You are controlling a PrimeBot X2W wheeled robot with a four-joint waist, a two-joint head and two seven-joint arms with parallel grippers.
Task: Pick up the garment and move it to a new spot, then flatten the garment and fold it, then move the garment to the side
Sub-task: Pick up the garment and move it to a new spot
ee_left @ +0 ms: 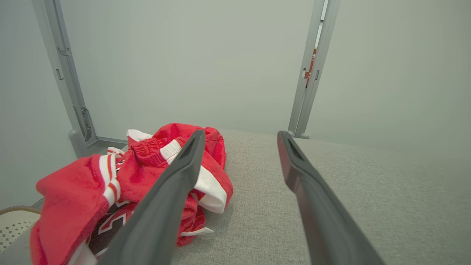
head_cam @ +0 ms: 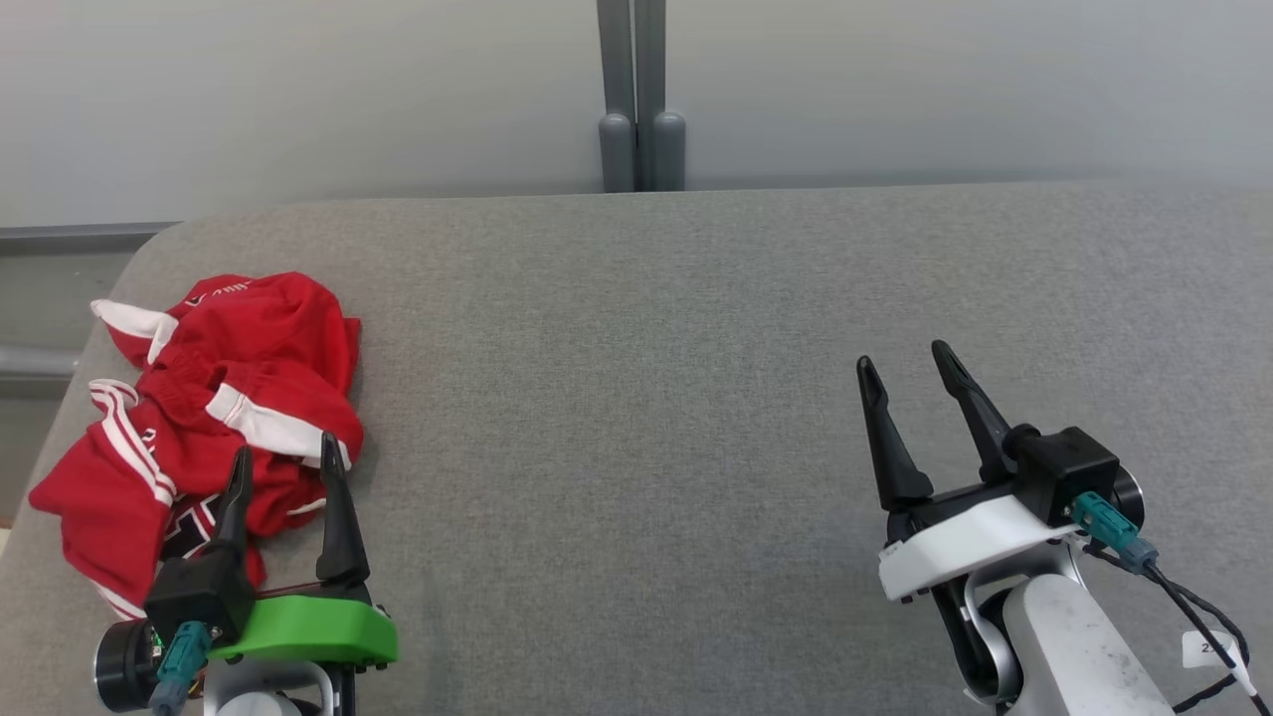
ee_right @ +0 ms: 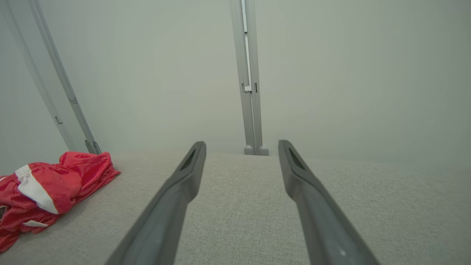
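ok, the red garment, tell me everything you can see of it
The garment is red, shiny jersey-like cloth with white bands and stripes and a dark printed patch. It lies crumpled in a heap, unfolded, on the grey cloth surface near its left edge. The open left gripper hangs by its near side; contact cannot be told.

Robot test bay, laboratory type: work table (head_cam: 696, 298) covered in grey woven fabric with a rounded corner, enclosed at back and side by plain pale partition panels (head_cam: 298, 89) joined on grey metal frame posts (head_cam: 641, 89) with rounded feet.
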